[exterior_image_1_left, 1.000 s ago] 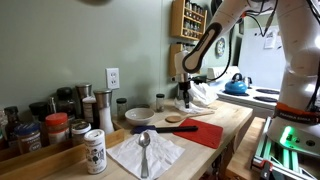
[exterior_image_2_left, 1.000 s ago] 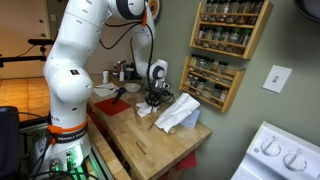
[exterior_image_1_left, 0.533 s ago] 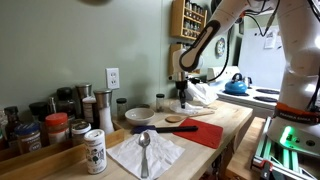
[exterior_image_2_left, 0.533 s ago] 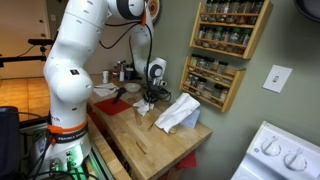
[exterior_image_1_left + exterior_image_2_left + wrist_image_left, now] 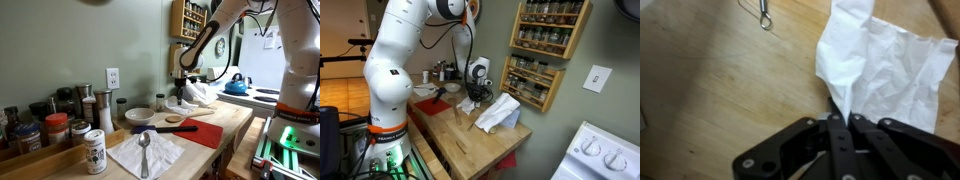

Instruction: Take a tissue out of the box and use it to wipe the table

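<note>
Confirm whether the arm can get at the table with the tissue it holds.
Probably yes: the fingers are shut on a corner of the tissue, which hangs over bare wooden table, with nothing between tissue and table in the wrist view.

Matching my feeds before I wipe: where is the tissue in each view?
In an exterior view: the tissue, right of centre, left of the blue kettle.
In an exterior view: mid-frame, below-left of the spice rack.
Wrist view: upper right, over the table.
Shared landmark: the gripper, shut on the tissue's corner, in all views.
</note>
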You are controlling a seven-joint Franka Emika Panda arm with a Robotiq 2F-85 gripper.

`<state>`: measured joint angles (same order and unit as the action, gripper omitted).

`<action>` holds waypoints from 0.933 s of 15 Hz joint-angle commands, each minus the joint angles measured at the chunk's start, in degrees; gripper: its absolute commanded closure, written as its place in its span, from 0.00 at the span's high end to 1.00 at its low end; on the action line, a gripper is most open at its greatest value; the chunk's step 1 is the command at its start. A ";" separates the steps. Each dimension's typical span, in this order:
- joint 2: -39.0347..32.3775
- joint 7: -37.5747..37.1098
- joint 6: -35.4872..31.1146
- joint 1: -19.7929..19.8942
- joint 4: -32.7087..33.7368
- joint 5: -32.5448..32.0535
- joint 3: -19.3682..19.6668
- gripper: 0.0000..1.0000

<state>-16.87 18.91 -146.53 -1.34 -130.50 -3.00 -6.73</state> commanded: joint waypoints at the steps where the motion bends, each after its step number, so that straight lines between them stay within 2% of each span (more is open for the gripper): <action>1: 3.40 0.83 2.80 0.94 -1.24 2.21 -0.60 0.34; 4: 9.66 0.99 6.99 1.01 -2.82 1.50 0.12 0.56; 10: 22.60 3.06 20.36 0.60 -2.24 3.79 2.34 0.99; 14: 27.67 4.73 25.87 -0.46 -0.98 6.52 4.11 1.00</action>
<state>6.95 21.52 -123.89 -0.46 -130.78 0.45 -4.33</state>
